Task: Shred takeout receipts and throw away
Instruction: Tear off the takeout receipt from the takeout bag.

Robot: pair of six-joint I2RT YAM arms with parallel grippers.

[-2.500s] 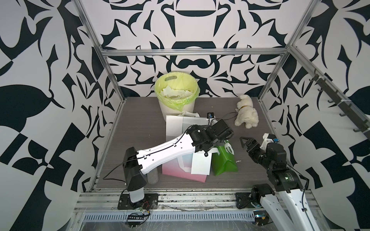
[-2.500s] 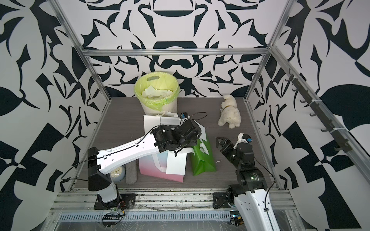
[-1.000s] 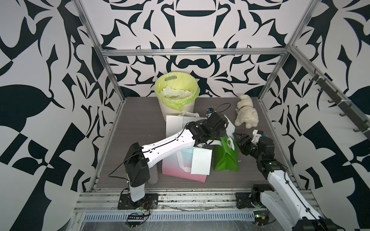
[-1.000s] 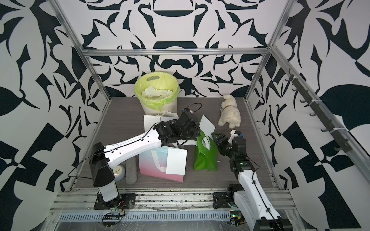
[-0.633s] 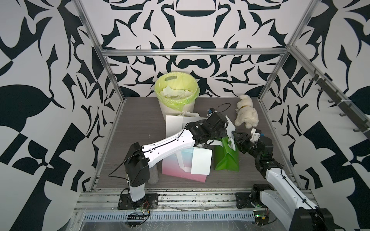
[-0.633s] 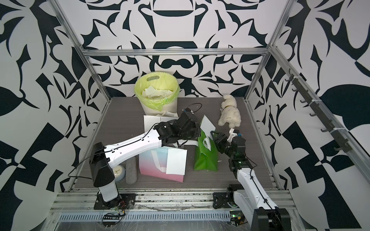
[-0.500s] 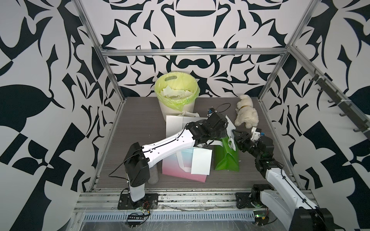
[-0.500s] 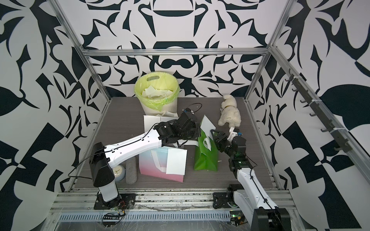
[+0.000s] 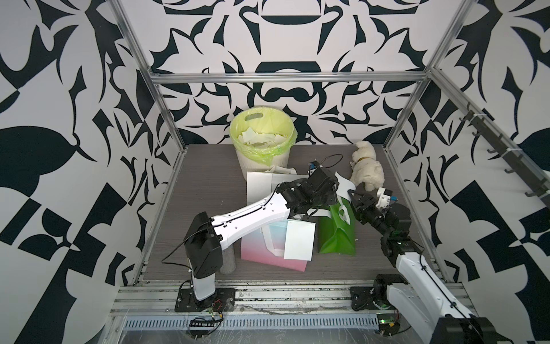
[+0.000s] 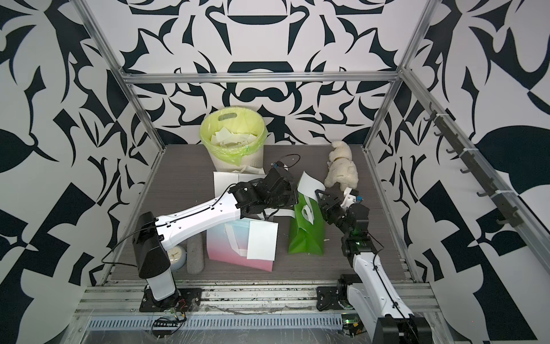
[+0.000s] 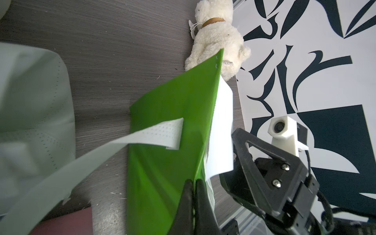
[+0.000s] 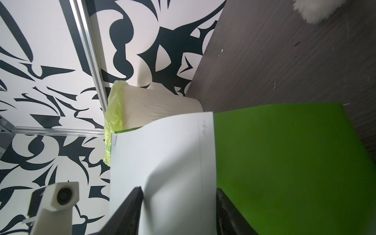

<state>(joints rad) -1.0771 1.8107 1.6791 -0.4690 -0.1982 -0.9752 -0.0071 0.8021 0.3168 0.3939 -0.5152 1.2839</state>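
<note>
Your left end effector (image 11: 194,184): pinching green stiff-sided gift bag (image 11: 173,122) rim.
Your right end effector (image 12: 179,191): spread — astride thin white paper receipt (image 12: 162,152).

Wood-grain table (image 9: 208,184), smooth paper receipt (image 12: 162,158), matt green bag (image 9: 336,235), fluffy plush dog (image 9: 367,169), thin plastic liner (image 9: 262,149).

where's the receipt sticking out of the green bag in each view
Top view: receipt right of centre, poking from green bag.
Top view: receipt near centre, above green bag.
Left wrist: receipt along green bag edge.
Right wrist: receipt between right gripper fingers.
Shared landmark: green bag.
</note>
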